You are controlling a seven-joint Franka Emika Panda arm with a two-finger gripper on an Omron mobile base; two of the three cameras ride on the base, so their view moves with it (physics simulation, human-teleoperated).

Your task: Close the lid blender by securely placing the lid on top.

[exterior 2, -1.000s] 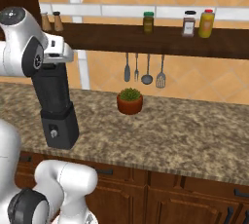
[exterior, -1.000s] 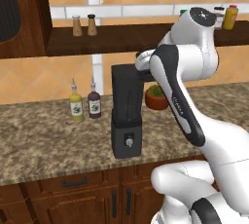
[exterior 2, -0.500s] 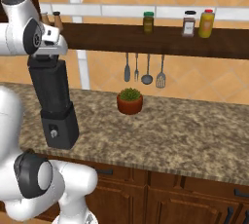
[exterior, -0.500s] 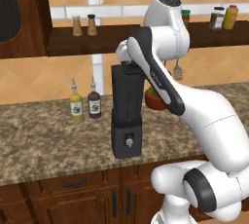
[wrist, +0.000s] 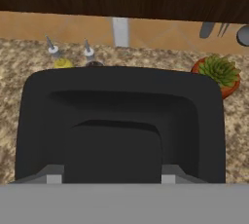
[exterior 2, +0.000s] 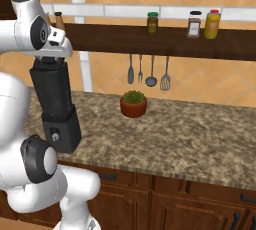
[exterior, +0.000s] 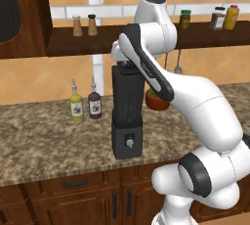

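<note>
In the hand view the lid (wrist: 116, 121) sits square in the end effector's (wrist: 113, 172) clamp at the near edge, its fingers pressed to the raised centre. It looks all but seated on the blender (exterior: 127, 114), which stands on the table (exterior: 44, 143) just to the 3 o'clock side of two sauce bottles (exterior: 84, 102). Judging by this, what is left is pressing it home and letting go.

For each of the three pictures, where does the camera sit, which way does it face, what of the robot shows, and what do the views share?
Left base view: behind the arm, on its left, facing the counter; the arm rises from lower right over the blender.
Right base view: behind, on its right, facing the wall; the arm stands at left.
Hand view: on the hand, looking down onto the lid, held by the gripper.
Shared: blender, potted plant.
</note>
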